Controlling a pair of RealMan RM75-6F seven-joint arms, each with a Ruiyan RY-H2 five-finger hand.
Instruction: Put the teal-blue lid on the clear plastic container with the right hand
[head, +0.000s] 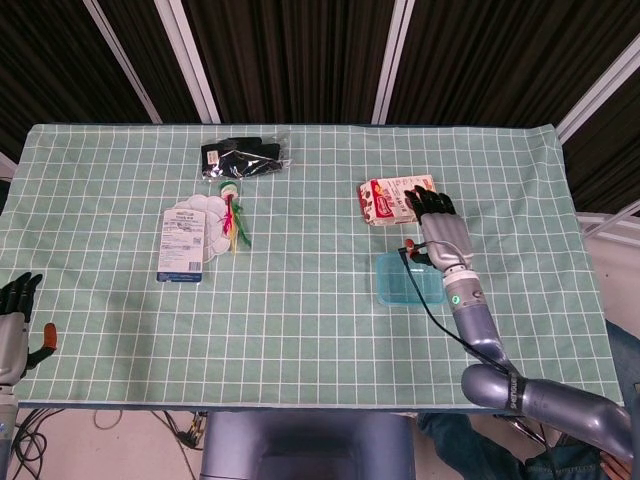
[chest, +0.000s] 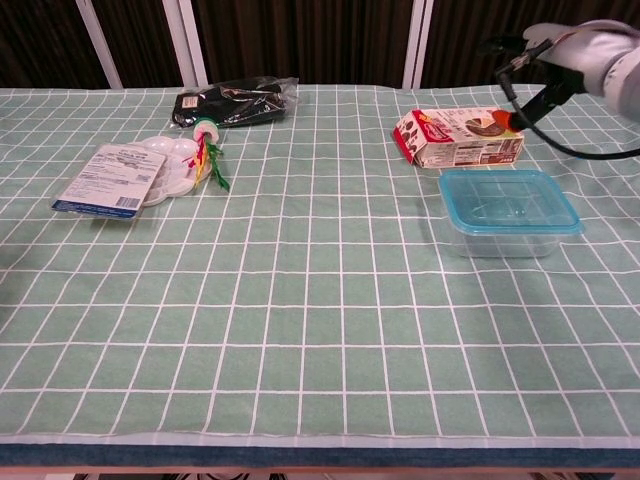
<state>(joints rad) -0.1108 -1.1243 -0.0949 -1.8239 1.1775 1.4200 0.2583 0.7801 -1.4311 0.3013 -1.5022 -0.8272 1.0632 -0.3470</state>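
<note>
The clear plastic container stands on the right half of the table with the teal-blue lid lying flat on top of it; in the head view the lid covers it fully. My right hand hovers above and just behind the container, fingers spread, holding nothing. The chest view shows that hand raised high at the top right, well clear of the lid. My left hand hangs at the table's left front edge, fingers apart and empty.
A red snack carton lies just behind the container. On the left lie a white palette with a label card, a small green-and-red toy and a black packet. A green checked cloth covers the table.
</note>
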